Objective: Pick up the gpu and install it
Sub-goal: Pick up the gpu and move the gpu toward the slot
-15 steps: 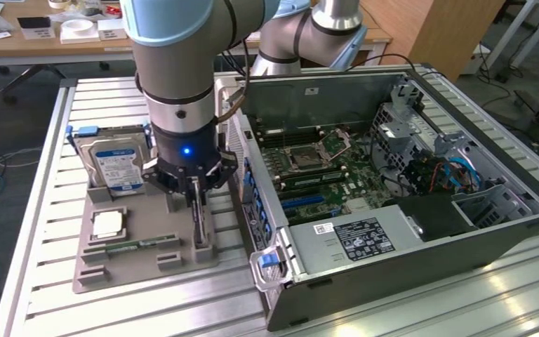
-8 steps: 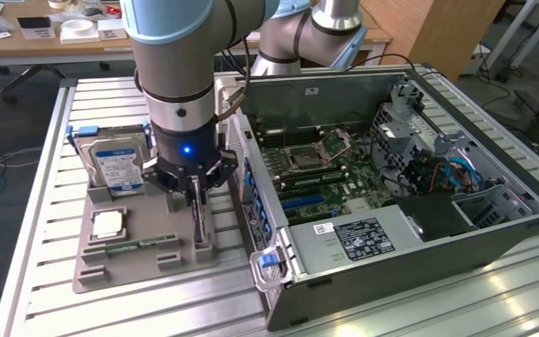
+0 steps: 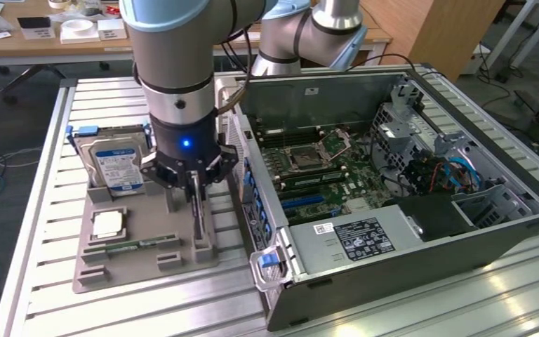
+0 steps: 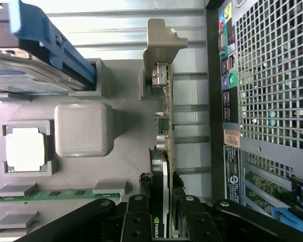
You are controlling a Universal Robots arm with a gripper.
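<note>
Item: gpu (image 4: 164,128), a thin dark rectangular board with a silver metal bracket at one end. It stands on edge in a slot of the matte grey moulded plastic tray (image 3: 138,263), beside the open black steel computer case (image 3: 391,281). The black gripper (image 3: 196,191) is clenched on the card's upper edge, one finger on each face.

Arm (image 3: 180,77) points straight down — gripper (image 4: 162,185) clamped, jaws nearly together.
</note>
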